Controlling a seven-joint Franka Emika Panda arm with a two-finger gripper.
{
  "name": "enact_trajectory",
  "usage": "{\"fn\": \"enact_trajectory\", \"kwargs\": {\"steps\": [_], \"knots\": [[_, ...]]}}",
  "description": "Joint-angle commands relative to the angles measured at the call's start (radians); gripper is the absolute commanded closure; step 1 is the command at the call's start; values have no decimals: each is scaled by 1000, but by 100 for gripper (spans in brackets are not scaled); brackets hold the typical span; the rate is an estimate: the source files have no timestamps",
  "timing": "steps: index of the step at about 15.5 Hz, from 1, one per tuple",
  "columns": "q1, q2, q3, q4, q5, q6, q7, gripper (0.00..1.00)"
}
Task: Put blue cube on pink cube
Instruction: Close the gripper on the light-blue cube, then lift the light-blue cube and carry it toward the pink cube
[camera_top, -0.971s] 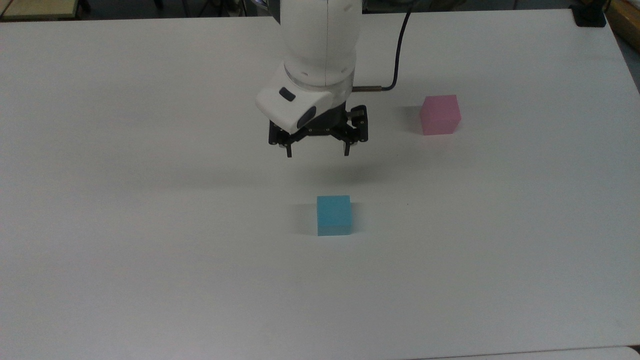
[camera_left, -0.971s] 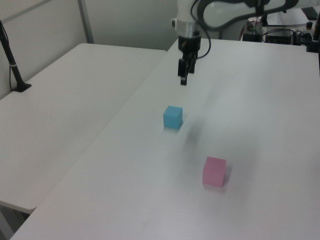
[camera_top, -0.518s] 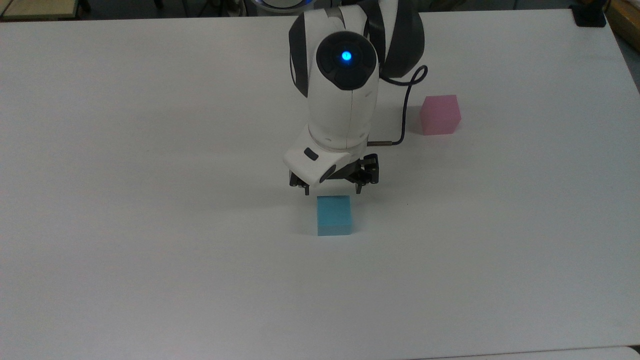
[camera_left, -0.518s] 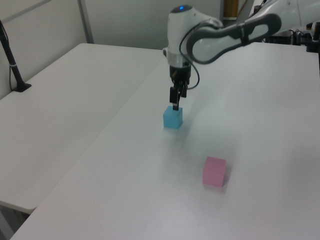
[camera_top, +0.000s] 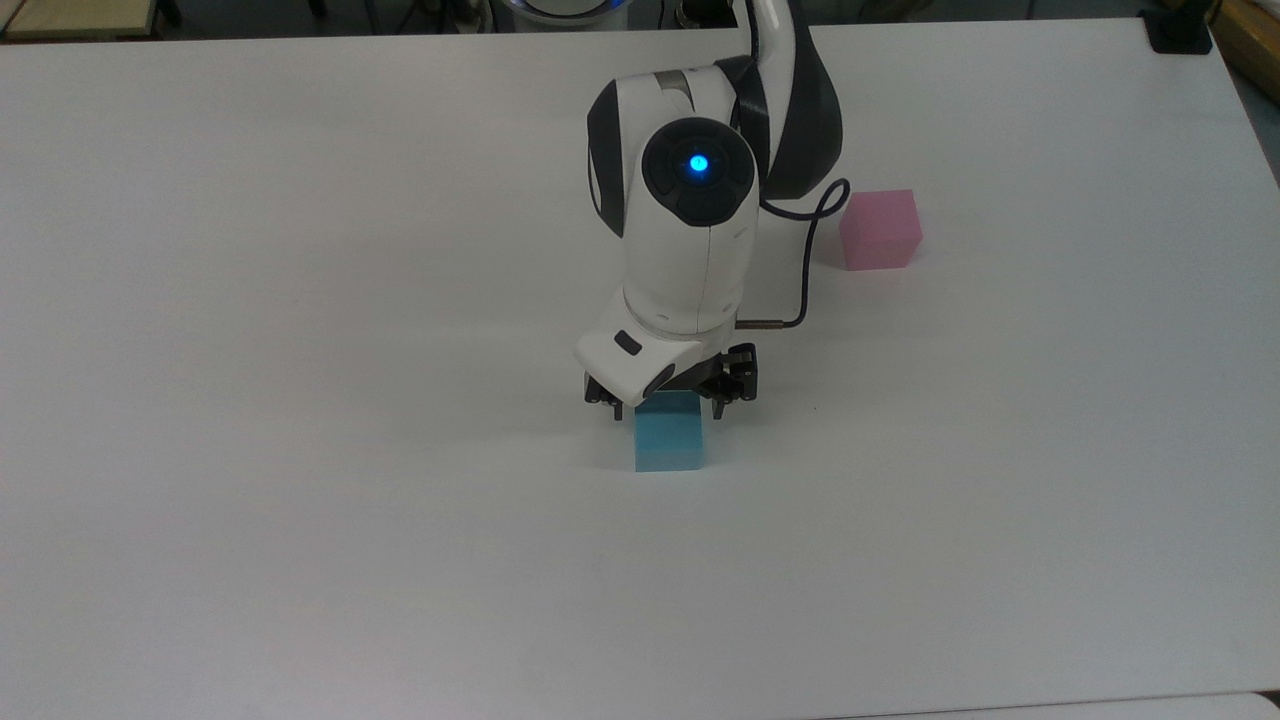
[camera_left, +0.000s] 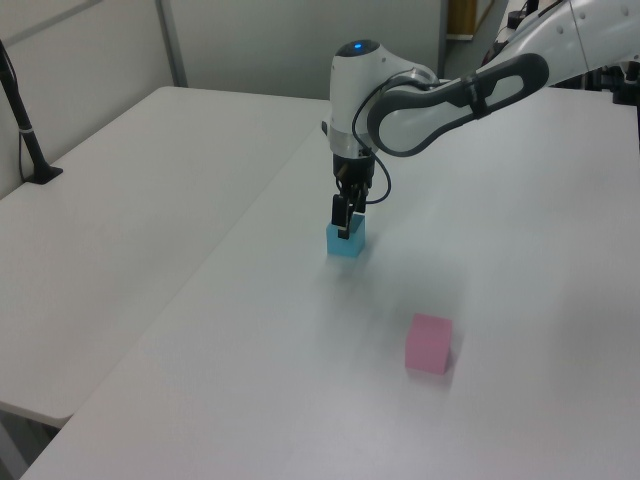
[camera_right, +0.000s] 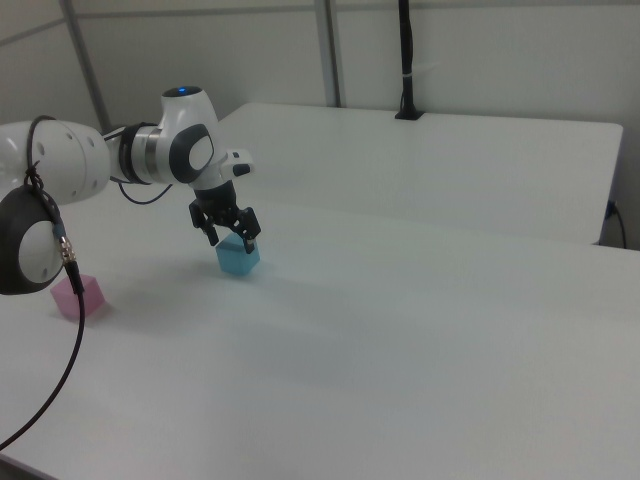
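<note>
The blue cube (camera_top: 669, 438) serves as the landmark. In the top view it sits on the white table (camera_top: 300, 500) nearer the camera than everything else in play, with bare tabletop between it and the front edge.

Directly above and just behind the blue cube in the top view hangs the gripper (camera_top: 668, 402), pointing straight down. Its two black fingers are spread apart, one beside each side face of the blue cube, so the cube's upper part lies in the gap between them. The right view agrees: the fingers (camera_right: 213, 238) straddle the cube's top (camera_right: 238, 256), and there appears to be a little space on each side, so they do not look pressed against it yet. In the left view the gripper (camera_left: 343, 222) lines up over the blue cube (camera_left: 345, 240) and overlaps its top edge.

The relation that matters is this straddle: the blue cube lies straight below the tool, centred between the spread fingers, with its flat side faces turned toward the finger pads. Being a cube it has no long axis, so the square alignment is what counts. My judgement is that the step in hand is the final lowering before closing; the grasp itself is not yet made.

Farther back, beyond the blue cube and toward the top view's right, rests the pink cube (camera_top: 879, 229), well apart from the blue cube, just beside the arm's black cable (camera_top: 810, 250). In the left view the pink cube (camera_left: 430, 344) sits nearer the camera instead.
</note>
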Motion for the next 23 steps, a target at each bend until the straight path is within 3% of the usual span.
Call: {"fn": "enact_trajectory", "kwargs": {"steps": [1,3,4,5,7,8,9,15,23], "knots": [[11,40,-3,23,-44,43,54,0],[11,51,-3,23,-46,63,56,0],[11,53,-3,21,-46,75,56,5],[11,53,-3,17,-46,80,56,20],[11,53,-3,16,-44,82,57,64],[11,51,-3,16,-43,82,57,77],[9,51,-3,16,-43,82,57,83],[6,-10,-5,15,-43,49,46,84],[2,-165,-20,55,-35,-214,-3,84]]}}
